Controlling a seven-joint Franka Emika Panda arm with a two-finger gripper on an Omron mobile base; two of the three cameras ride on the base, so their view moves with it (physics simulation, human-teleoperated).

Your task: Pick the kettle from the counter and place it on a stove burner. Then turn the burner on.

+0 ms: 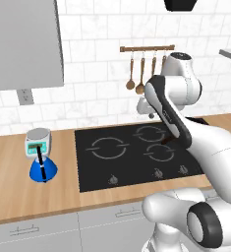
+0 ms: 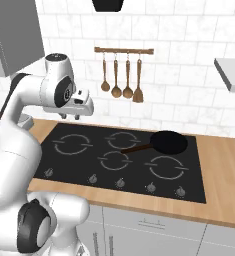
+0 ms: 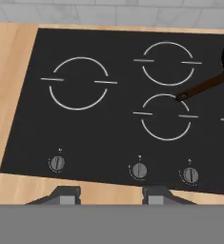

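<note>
Inventory, near to far.

- Cabinet drawers [image 1: 63, 229]: grey, w/ bar handles, below counter front.
- Counter [image 1: 18, 197]: light-brown wood, thick front edge, runs both sides of cooktop.
- Cooktop [image 2: 59, 162]: 1x black glass, set into counter.
- Knobs: 5x along cooktop front edge in right base view, e.g. knob [image 2: 120, 183]; 3x in hand view, e.g. [image 3: 139, 169]. Small marks above knobs, too small to read.
- Burner rings: 4x counted in right base view. Stove burner [image 1: 107, 147], large white circle, at left end, bare; also seen at [image 3: 79, 83]. Smaller rings to its right.
- Kettle [image 1: 43, 170]: 1x, bright blue cone, thin black upright handle. Stands on counter left of cooktop, well apart from stove burner, just in front of scale.
- Scale [image 1: 38, 142]: 1x grey, green display; digits not readable.
- Frying pan [image 2: 169, 142]: 1x black, on cooktop right-rear, long dark handle pointing toward centre rings.
- Gripper [image 3: 111, 195]: above cooktop, looking down at it; fingertips [image 3: 66, 194] spread wide apart, nothing between them. Well apart from kettle.
- Utensil rail [image 2: 124, 50]: 1x wooden bar on white tile wall; 4x wooden utensils hanging (spoons, spatula).
- Wall outlet [image 1: 24, 96]: 1x, grey, under upper cabinet [image 1: 23, 44].
- Range hood [image 2: 108, 5]: 1x dark, top edge, above cooktop.
- No brand names or legible writing on any item.
</note>
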